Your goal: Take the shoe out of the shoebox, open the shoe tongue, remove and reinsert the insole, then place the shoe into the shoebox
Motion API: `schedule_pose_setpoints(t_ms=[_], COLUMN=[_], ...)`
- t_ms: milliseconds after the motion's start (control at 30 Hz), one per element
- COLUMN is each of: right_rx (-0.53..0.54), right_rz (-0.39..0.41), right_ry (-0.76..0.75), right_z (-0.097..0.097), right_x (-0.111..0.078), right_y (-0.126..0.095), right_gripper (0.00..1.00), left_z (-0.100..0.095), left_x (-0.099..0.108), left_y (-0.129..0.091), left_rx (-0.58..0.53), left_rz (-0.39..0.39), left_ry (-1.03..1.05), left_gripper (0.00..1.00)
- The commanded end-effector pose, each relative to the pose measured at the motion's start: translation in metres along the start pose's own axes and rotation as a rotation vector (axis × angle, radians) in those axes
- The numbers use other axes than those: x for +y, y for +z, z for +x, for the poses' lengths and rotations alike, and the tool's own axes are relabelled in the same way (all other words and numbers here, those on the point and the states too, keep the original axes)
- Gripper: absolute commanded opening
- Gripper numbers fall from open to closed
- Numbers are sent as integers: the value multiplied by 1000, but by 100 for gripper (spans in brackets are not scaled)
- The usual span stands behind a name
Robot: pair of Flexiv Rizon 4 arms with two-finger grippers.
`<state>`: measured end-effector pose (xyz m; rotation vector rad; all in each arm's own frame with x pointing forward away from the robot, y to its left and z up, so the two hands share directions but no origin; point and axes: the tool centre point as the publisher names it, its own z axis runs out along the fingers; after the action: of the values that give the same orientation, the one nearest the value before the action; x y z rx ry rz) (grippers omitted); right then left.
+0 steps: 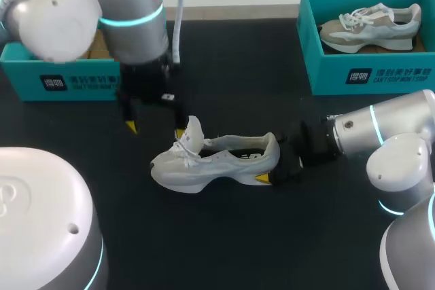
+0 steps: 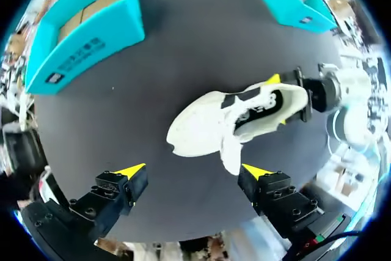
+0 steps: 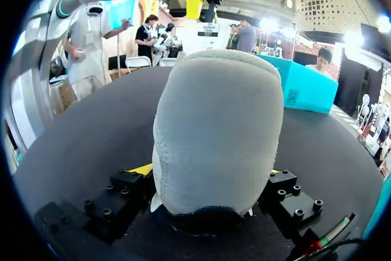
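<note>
Pinching only the heel (image 3: pixel 214 132), the right fingers (image 1: pixel 262 179) may let the shoe (image 1: pixel 217 161) twist if the spread left fingers (image 2: pixel 131 171), with the tongue (image 1: pixel 194 130) beside one tip, close off-centre.

You are working over a flat, matte black table (image 1: pixel 224 236). Its dark top spreads under your left gripper (image 1: pixel 155 130) and runs on past it to a straight far edge. Around your right gripper (image 1: pixel 275 162) the same surface lies on every side, and ahead of that gripper the black top takes a soft, pale sheen.
</note>
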<state>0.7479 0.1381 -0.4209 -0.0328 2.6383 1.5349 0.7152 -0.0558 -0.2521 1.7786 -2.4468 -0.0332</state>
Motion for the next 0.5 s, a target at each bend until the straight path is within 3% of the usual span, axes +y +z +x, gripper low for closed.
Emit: schedule_pose_setpoints(t_ms=[33,167,233,267,300,333,500], right_rx=[-4,-4,-4,-4,-4,-4,-4], right_rz=[5,5,5,5,5,5,5], right_ry=[0,0,0,0,0,0,0], right_z=[-1,-1,-1,-1,-1,-1,-1], right_x=[-3,-3,-3,-3,-3,-3,-3], right_y=[4,4,4,4,4,4,4], right_gripper=[0,0,0,0,0,0,0], left_z=[9,26,43,47,54,61,89], left_x=[-11,-21,-31,-33,-35,-37,-41], left_y=[-32,-41,-41,-40,-39,-39,-40], left_rx=[57,17,-26,-47,-54,-57,-61], left_rz=[-45,-82,-97,-104,-103,-101,-70], left_ry=[918,1197,1321,1359,1404,1448,1619], left_gripper=[100,100,100,68,16,0,0])
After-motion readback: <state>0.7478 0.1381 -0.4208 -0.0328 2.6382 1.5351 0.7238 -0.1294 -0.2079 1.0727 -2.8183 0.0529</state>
